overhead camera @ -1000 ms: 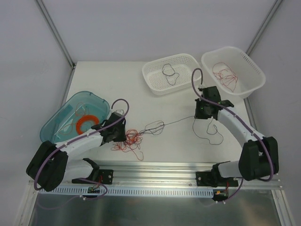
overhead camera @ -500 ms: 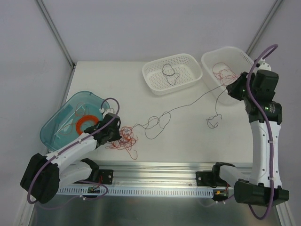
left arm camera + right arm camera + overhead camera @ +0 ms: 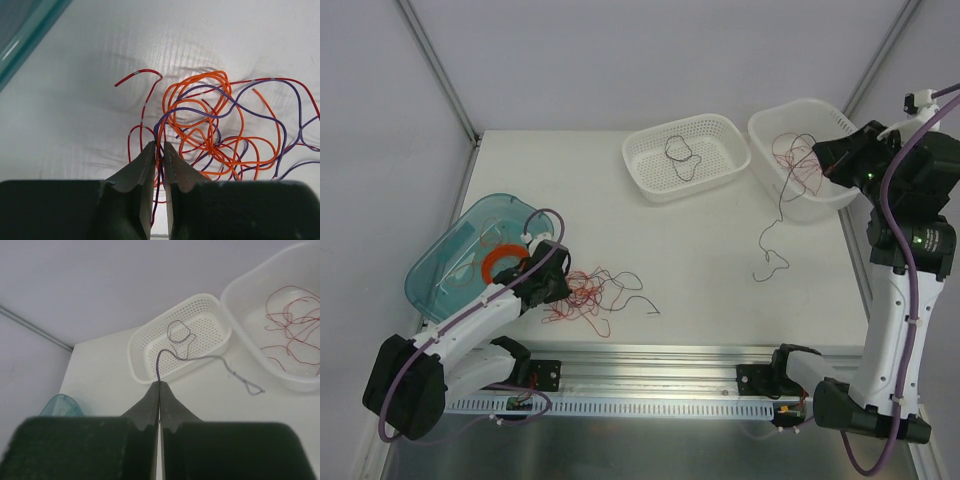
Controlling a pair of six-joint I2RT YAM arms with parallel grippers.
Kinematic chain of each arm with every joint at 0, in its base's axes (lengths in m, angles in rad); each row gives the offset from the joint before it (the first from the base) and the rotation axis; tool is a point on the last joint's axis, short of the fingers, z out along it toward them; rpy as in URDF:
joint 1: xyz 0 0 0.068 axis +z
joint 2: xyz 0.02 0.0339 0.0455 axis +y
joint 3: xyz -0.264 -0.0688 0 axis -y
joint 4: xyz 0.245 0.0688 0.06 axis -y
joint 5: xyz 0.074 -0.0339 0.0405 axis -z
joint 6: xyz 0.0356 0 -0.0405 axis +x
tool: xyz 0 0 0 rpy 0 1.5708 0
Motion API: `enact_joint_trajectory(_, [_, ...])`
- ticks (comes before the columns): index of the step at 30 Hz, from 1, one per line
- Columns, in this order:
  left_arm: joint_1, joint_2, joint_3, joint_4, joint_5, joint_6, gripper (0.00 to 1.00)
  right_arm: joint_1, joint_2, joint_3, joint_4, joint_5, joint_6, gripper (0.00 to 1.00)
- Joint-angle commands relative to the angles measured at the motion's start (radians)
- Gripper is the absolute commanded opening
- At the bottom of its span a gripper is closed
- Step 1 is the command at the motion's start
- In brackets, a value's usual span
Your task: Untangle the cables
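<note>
Curly hair-thin cables (image 3: 588, 292) loosely tangled; perf. white plastic basket (image 3: 718, 150).

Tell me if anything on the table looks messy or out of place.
Yes. A tangle of red and dark cables sprawls on the table at the left pincer. One dark strand dangles from the raised right pincer, its curly end low beside the white tub.

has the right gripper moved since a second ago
Yes. The right gripper rose almost straight up, from low over the right part of the table, carrying a dark cable.
</note>
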Motion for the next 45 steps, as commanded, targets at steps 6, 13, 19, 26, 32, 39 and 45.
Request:
enact_joint_trajectory(6, [0.008, -0.009, 0.134, -0.016, 0.114, 0.079, 0.22, 0.064, -0.035, -0.332, 0.127, -0.132, 0.037, 0.01])
enact_joint_trajectory(13, [0.007, -0.048, 0.185, -0.016, 0.192, 0.124, 0.34, 0.145, -0.093, -0.697, 0.129, -0.053, 0.034, 0.01])
enact_joint_trajectory(19, [0.008, -0.111, 0.172, -0.016, 0.210, 0.148, 0.44, 0.219, -0.119, -0.931, 0.092, 0.057, 0.034, 0.01])
enact_joint_trajectory(26, [0.008, -0.141, 0.151, -0.015, 0.229, 0.179, 0.51, 0.256, -0.025, -1.018, 0.127, 0.072, 0.037, 0.26])
enact_joint_trajectory(32, [0.008, -0.177, 0.140, -0.013, 0.236, 0.202, 0.58, 0.310, 0.028, -0.990, 0.132, 0.095, -0.016, 0.73])
enact_joint_trajectory(39, [0.007, -0.229, 0.131, -0.015, 0.290, 0.279, 0.65, 0.365, 0.152, -0.910, 0.106, 0.175, -0.075, 0.92])
enact_joint_trajectory(45, [0.007, -0.275, 0.111, -0.015, 0.327, 0.343, 0.69, 0.437, 0.262, -0.883, 0.101, 0.236, -0.052, 0.94])
